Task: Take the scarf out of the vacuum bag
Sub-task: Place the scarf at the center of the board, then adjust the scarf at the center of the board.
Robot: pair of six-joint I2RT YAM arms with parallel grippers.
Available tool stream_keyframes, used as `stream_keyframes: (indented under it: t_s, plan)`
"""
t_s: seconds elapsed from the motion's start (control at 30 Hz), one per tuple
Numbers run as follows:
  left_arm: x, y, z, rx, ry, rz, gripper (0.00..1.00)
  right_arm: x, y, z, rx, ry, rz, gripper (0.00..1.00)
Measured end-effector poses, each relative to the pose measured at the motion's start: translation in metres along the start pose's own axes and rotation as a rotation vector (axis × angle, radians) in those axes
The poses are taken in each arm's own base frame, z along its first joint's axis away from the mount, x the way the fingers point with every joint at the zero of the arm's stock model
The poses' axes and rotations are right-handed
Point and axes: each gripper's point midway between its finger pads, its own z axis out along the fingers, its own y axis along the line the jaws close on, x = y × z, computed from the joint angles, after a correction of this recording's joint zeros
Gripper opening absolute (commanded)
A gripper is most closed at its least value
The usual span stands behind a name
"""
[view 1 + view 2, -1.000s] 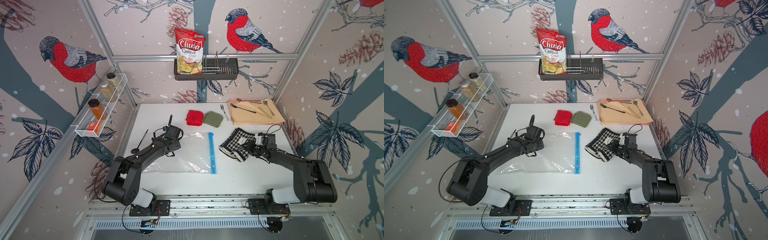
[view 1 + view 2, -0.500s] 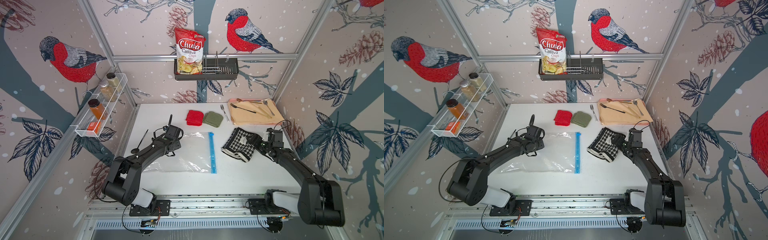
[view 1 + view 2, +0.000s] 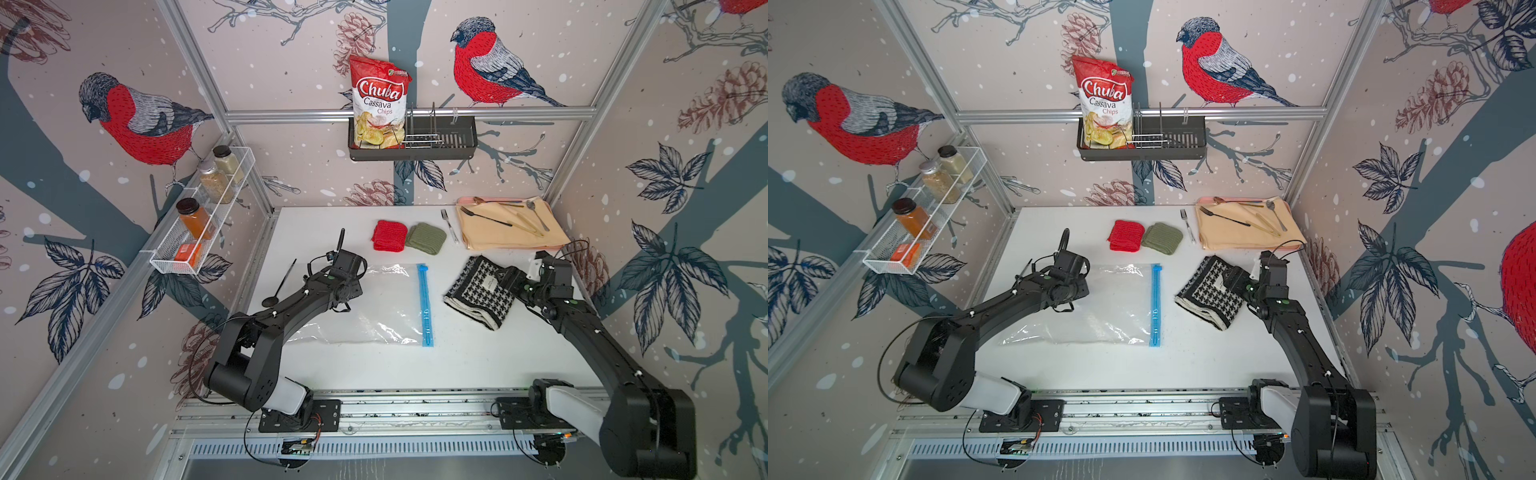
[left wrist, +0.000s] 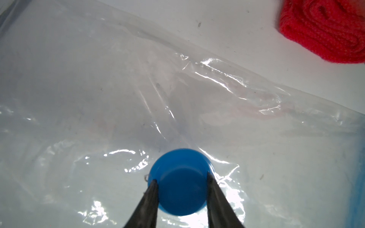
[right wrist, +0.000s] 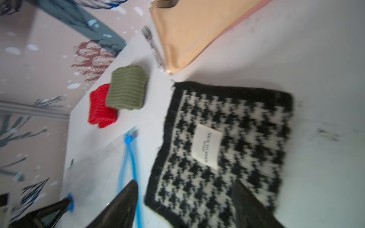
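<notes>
Left gripper (image 4: 181,177) pinching the valve cap (image 4: 178,197) of the vacuum bag (image 4: 98,98); right gripper (image 5: 185,182) spread above the scarf (image 5: 227,138).

In the left wrist view, the two dark fingers (image 4: 152,197) press on either side of the round blue cap, and the clear bag lies flat. The right jaws stand wide apart and hold nothing, and that view is blurred. In a top view the scarf (image 3: 478,295) lies on the white table (image 3: 457,365), fully outside the bag, at 3 o'clock of the blue zip strip (image 3: 424,305). The red knit piece (image 3: 389,235) and the olive knit piece (image 3: 426,237) sit at 12 o'clock of the bag.
</notes>
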Motion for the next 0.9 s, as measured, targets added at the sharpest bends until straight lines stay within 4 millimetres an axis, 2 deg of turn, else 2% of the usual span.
stream_keyframes:
  t_s: [0.17, 0.23, 0.3, 0.37, 0.53, 0.73, 0.9]
  plan:
    - [-0.001, -0.001, -0.001, 0.003, -0.005, 0.0, 0.1, 0.013, 0.039, 0.003, -0.224, 0.052, -0.043, 0.2]
    - [-0.001, -0.001, -0.001, 0.003, -0.005, 0.0, 0.1, 0.02, 0.049, 0.003, -0.284, 0.07, -0.044, 0.1]
    - [-0.001, -0.001, -0.001, 0.003, -0.004, 0.0, 0.1, 0.027, 0.056, 0.003, -0.322, 0.086, -0.043, 0.04]
    - [-0.002, -0.001, -0.002, 0.004, -0.005, 0.0, 0.1, 0.033, 0.058, 0.006, -0.345, 0.099, -0.048, 0.01]
    - [-0.003, -0.003, -0.002, 0.007, -0.009, -0.001, 0.11, 0.054, 0.047, 0.02, -0.344, 0.161, -0.009, 0.0]
    - [-0.003, -0.002, -0.002, 0.006, -0.007, -0.001, 0.11, 0.065, 0.04, 0.035, -0.348, 0.2, 0.022, 0.0]
    - [-0.004, -0.003, -0.002, 0.006, -0.008, -0.001, 0.11, 0.08, 0.025, 0.051, -0.316, 0.262, 0.062, 0.0]
